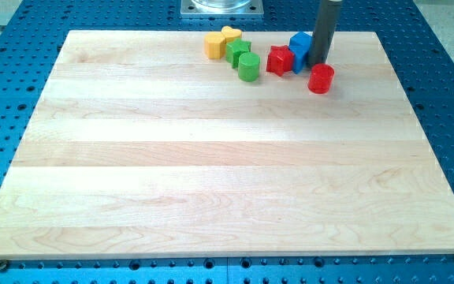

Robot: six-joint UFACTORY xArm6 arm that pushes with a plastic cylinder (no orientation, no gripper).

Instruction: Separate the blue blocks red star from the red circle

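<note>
The red star (280, 60) sits near the view's top, right of centre. Two blue blocks touch it on its right: one (300, 42) above and one (298, 60) lower, partly hidden behind the rod. The red circle (321, 79) stands just below and right of them, a small gap away. My tip (317, 62) rests on the board between the blue blocks and the red circle, touching or nearly touching the blue blocks' right side.
A green cylinder (248, 67) and a green block (238, 51) lie left of the red star. A yellow hexagonal block (214, 45) and a yellow heart (231, 35) lie further left. The wooden board's top edge (132, 32) is close behind them.
</note>
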